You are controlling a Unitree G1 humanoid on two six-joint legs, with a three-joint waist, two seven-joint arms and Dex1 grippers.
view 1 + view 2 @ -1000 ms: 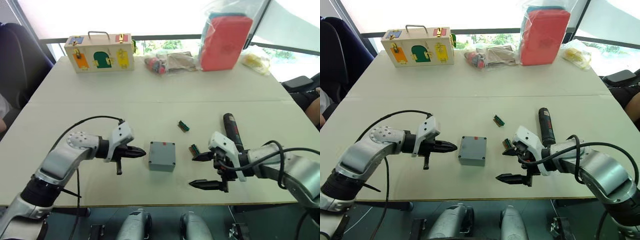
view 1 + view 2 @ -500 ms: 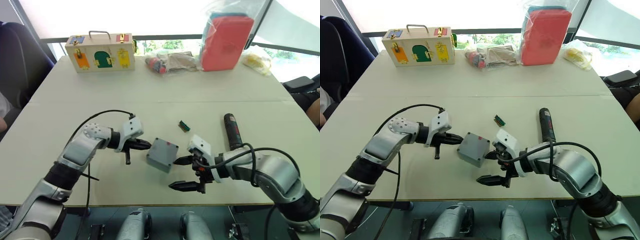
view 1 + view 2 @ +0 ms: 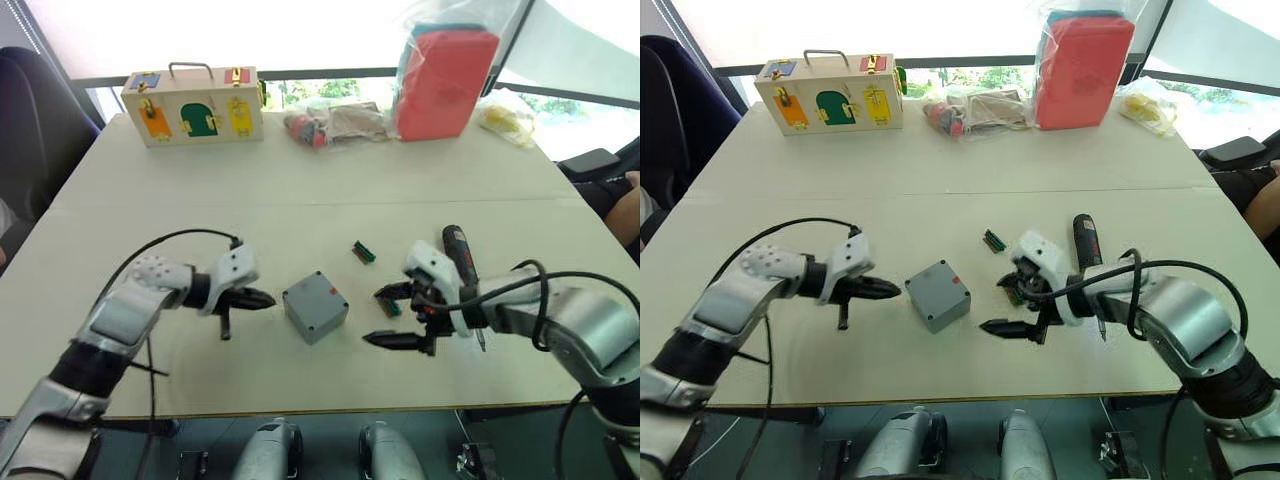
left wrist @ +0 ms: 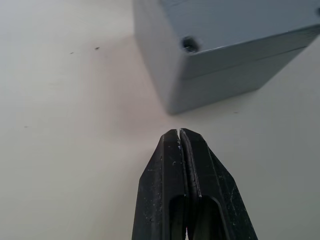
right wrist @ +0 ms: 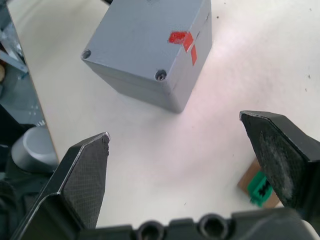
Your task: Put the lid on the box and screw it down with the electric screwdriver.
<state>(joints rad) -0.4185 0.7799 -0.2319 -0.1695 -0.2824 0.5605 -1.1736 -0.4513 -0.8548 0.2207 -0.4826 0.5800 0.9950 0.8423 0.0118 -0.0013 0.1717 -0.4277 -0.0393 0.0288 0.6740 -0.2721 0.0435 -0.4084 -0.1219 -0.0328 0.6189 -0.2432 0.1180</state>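
The grey box [image 3: 322, 326] stands turned cornerwise on the table's near middle. The lid [image 5: 145, 40] lies on top of it, with a red mark crossing the seam and screw holes at the corners. My left gripper [image 3: 262, 298] is shut with nothing in it, its tip a short way left of the box [image 4: 225, 85] and apart from it. To the box's right, my right gripper [image 3: 375, 316] stands open and holds nothing. The black electric screwdriver [image 3: 458, 250] lies on the table just behind the right gripper.
One green-and-brown bit holder [image 3: 365, 252] lies behind the box, another [image 5: 260, 187] beside my right fingers. Along the far edge stand a wooden case [image 3: 193, 103], clear bags [image 3: 335, 122], a red pack [image 3: 445, 70] and a yellow bag [image 3: 508, 115].
Both grippers closed in on the box, which turned cornerwise and slid slightly, then drew back from it to either side. The screwdriver has stayed put.
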